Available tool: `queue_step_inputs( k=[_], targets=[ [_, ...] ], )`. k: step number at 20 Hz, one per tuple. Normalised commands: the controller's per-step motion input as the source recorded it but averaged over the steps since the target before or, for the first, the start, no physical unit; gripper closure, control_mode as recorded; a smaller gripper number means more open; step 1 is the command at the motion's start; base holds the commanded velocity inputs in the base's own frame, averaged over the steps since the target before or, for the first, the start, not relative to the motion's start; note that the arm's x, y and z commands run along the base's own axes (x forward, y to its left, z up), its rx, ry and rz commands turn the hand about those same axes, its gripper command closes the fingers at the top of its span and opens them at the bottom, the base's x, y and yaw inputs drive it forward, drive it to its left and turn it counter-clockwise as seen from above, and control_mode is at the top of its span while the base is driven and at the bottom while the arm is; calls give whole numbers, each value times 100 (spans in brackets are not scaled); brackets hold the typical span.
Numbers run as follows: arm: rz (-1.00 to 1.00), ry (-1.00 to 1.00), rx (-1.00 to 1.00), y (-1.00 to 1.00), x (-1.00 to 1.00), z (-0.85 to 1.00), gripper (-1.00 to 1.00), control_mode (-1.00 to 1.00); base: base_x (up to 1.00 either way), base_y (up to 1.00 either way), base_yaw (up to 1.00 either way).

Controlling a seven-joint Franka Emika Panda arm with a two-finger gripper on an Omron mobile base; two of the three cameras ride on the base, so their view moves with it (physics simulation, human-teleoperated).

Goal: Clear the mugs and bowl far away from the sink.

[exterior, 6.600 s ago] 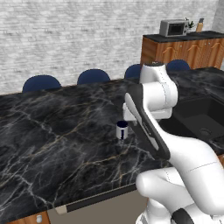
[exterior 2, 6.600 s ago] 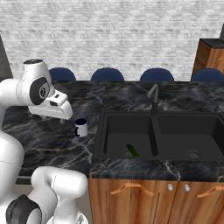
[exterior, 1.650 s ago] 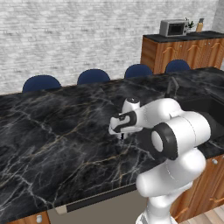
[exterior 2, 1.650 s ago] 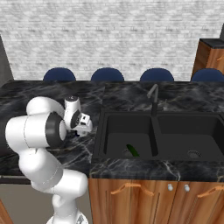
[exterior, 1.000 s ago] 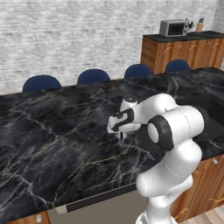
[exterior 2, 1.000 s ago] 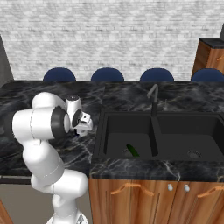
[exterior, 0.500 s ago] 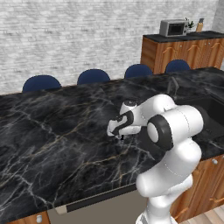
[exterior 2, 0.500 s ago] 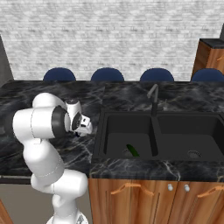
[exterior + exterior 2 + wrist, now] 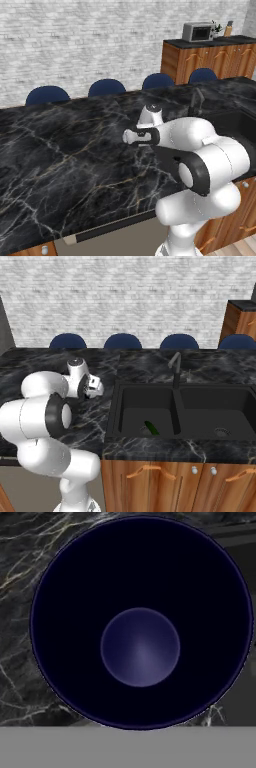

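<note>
A mug (image 9: 140, 647) with a dark navy inside and rim fills the hand view from straight above, held up off the black marble counter (image 9: 75, 160). My gripper (image 9: 133, 139) is down over it, left of the sink (image 9: 175, 411), and is shut on the mug's wall. The fingertips are hidden in the hand view. In both base views my hand (image 9: 93, 387) covers the mug. The bowl is out of view.
A slim dark faucet (image 9: 174, 366) stands at the sink's back edge, and a small green thing (image 9: 151, 428) lies in the left basin. Blue chairs (image 9: 107, 87) line the counter's far side. A microwave (image 9: 198, 31) sits on the wooden cabinet at the back right.
The gripper has gone from open to shut over the mug and the hand has risen, lifting the mug. The base has not moved.
</note>
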Motion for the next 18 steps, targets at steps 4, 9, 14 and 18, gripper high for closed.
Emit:
queue_step_inputs(
  k=[4,9,14,18],
  targets=[
    [-4,9,1,-1,-7,100,100,-100,0,0,0],
    [-1,16,7,-17,-37,100,100,-100,0,0,0],
    [1,-10,3,-29,-94,76,100,-100,0,0,0],
    [3,-47,0,0,-100,44,100,-100,0,0,0]
  ],
)
